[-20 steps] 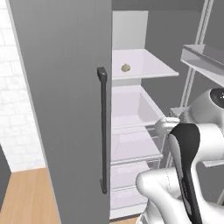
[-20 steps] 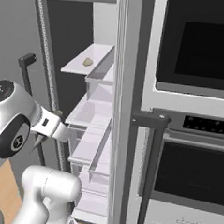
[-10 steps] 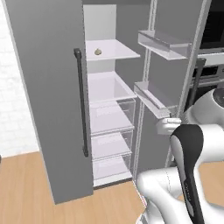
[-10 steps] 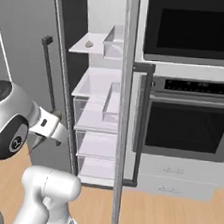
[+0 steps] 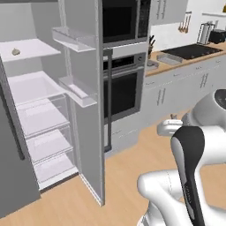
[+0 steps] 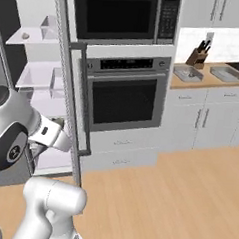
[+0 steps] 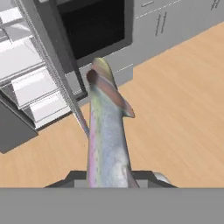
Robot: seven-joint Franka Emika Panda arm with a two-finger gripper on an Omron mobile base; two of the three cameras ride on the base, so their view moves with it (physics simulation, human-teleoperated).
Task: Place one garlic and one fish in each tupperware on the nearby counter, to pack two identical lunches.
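The light was even and bright, with no clear source. Inside the open fridge [image 5: 39, 110] the shelves looked washed out, nearly white. Shadows were faint. The oven [image 6: 123, 99] glass beside it stayed dark, without glare. All views were slightly soft.

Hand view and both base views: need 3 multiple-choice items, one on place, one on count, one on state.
1. Where does the small pinkish-white garlic bulb lie?
A. on a high shelf of the open white fridge
B. on the wooden floor
C. in the oven

2. How many shallow grey rectangular tupperware containers stand on the light brown wooden counter?
A. one
B. two
C. four

3. What is the state of the hand?
A. open, holding nothing
B. shut on the slim silvery-grey fish
C. shut on a knife

Key: 1 A, the bulb sits on the upper shelf; 2 B, two trays near the knife block; 3 B, the fish sticks out from the hand.
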